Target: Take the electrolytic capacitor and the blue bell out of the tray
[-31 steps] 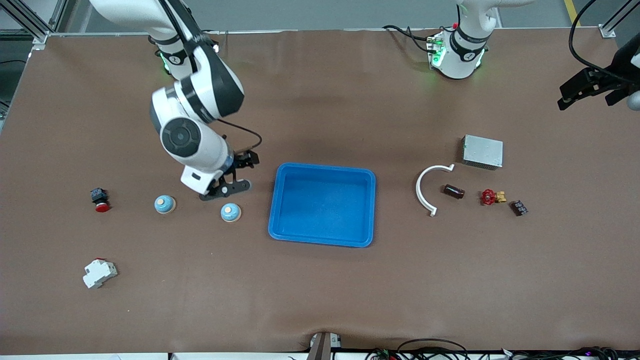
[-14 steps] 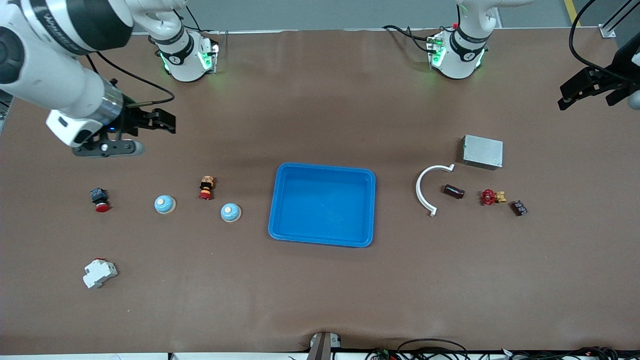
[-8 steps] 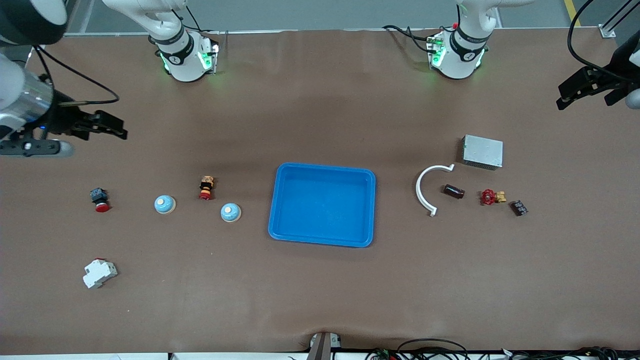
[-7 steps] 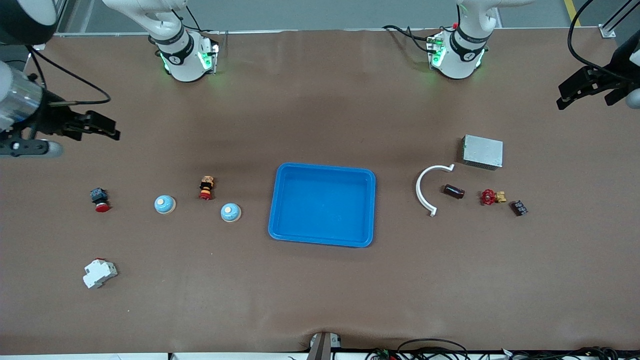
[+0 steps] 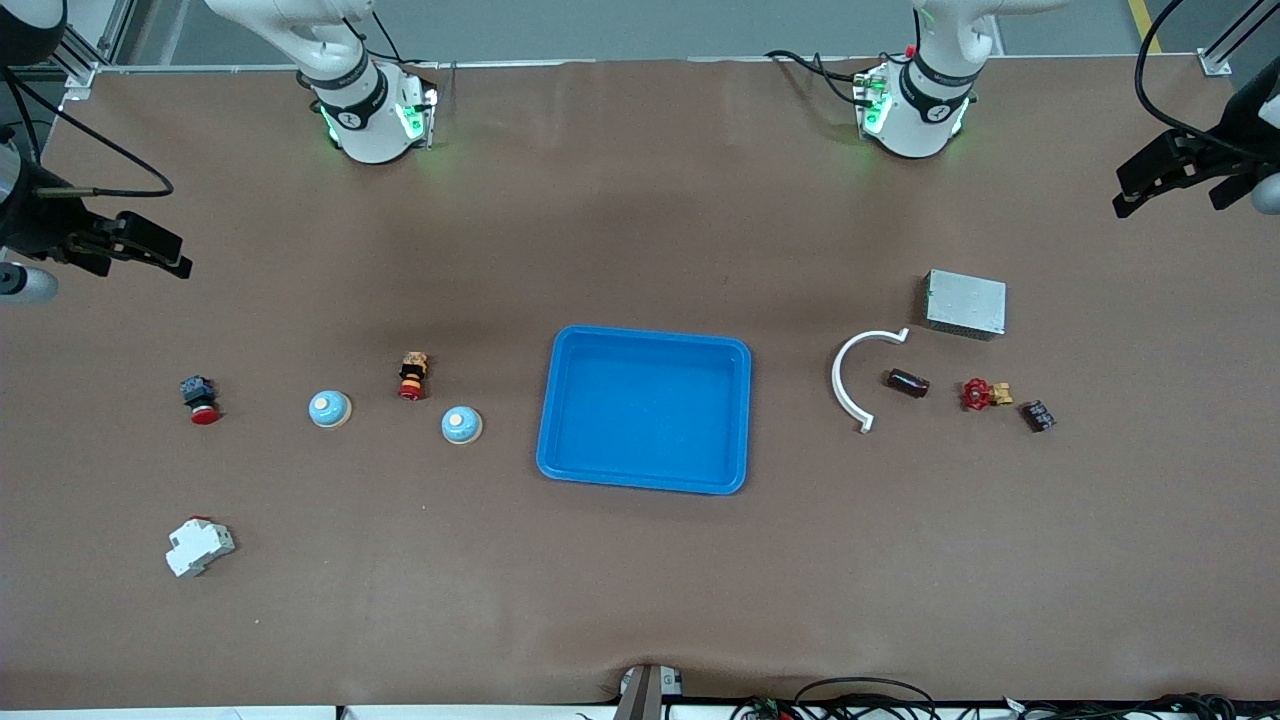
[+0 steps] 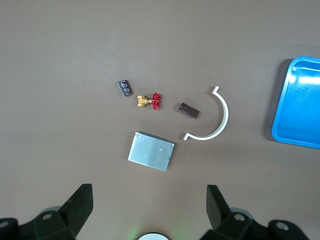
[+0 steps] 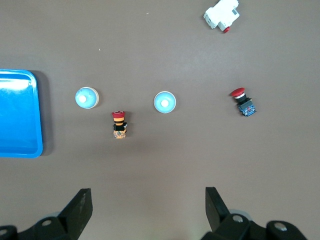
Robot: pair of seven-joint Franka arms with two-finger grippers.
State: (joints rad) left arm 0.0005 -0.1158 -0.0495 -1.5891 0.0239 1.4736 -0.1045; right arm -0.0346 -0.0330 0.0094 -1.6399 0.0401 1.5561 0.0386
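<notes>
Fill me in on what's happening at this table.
Nothing is being handled. The tray sits empty mid-table. The electrolytic capacitor lies on the table toward the left arm's end, beside a white curved piece. Two blue bells stand toward the right arm's end. The right gripper and the left gripper hang open and empty over the table's two ends.

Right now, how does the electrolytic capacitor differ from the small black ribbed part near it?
The electrolytic capacitor is a glossy dark brown cylinder lying on its side; the black ribbed part is blocky and smaller. The capacitor lies right beside the white curved clip; the ribbed part is past the red valve. Both rest outside the tray.
</notes>
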